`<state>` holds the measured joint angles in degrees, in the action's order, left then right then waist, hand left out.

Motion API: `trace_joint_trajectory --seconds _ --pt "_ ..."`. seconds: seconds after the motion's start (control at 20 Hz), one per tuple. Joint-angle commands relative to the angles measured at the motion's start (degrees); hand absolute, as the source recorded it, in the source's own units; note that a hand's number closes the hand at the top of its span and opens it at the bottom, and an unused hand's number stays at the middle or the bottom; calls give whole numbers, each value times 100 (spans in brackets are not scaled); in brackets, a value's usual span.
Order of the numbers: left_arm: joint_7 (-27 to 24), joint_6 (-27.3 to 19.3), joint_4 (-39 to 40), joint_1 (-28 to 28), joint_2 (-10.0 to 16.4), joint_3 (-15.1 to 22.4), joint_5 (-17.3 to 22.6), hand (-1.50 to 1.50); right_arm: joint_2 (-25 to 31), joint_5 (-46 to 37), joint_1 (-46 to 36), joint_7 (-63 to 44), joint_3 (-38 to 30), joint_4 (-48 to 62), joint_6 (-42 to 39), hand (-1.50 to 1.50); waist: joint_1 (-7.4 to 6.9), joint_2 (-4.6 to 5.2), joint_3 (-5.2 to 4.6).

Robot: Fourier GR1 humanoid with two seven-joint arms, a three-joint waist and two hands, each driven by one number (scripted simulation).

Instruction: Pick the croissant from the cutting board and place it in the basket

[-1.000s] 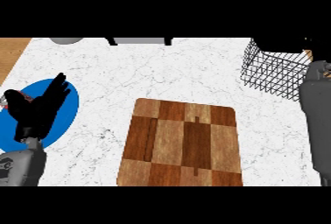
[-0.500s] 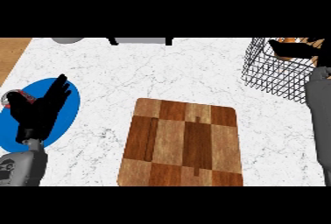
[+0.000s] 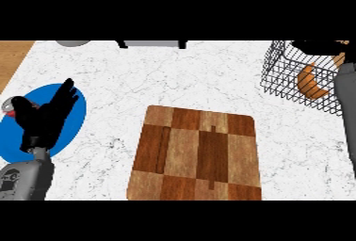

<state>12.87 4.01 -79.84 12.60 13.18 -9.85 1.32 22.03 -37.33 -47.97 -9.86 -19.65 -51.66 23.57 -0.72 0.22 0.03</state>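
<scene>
The croissant (image 3: 312, 83) lies inside the black wire basket (image 3: 281, 77) at the counter's far right. Just above it, at the basket's top rim, my right hand (image 3: 319, 46) is open and apart from the croissant; its grey forearm runs down the right edge. The wooden cutting board (image 3: 198, 153) in the middle front has nothing on it. At the left, my left hand (image 3: 45, 117) rests open with straight fingers over a blue plate (image 3: 73, 120).
A small red and grey object (image 3: 12, 104) sits at the blue plate's left edge, beside my left hand. A grey round thing (image 3: 73, 43) and a dark-framed object (image 3: 153, 44) stand along the back. White marble counter lies between board and basket.
The croissant left my right hand and now lies lower in the basket, fully in sight. The left hand has stayed in place.
</scene>
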Motion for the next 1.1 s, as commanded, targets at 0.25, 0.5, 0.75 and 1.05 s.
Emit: trace_joint_trajectory --seconds 0.25,0.5,0.75,1.05 --pt "-90 -142 41 -137 -91 -43 -55 0 370 1383 174 106 -1307 -510 267 -150 132 -35 1" --pt "-192 87 18 -282 50 -179 110 0 899 2297 809 347 -1961 -689 -457 -150 134 -30 -1" --pt "43 -28 -204 -300 20 -65 -20 0 1592 3084 1930 450 -2519 -930 -1878 -150 176 -46 2" --pt "-262 198 -111 -458 90 -186 129 0 2251 3826 3001 783 -3073 -748 -3407 -150 165 -33 -1"
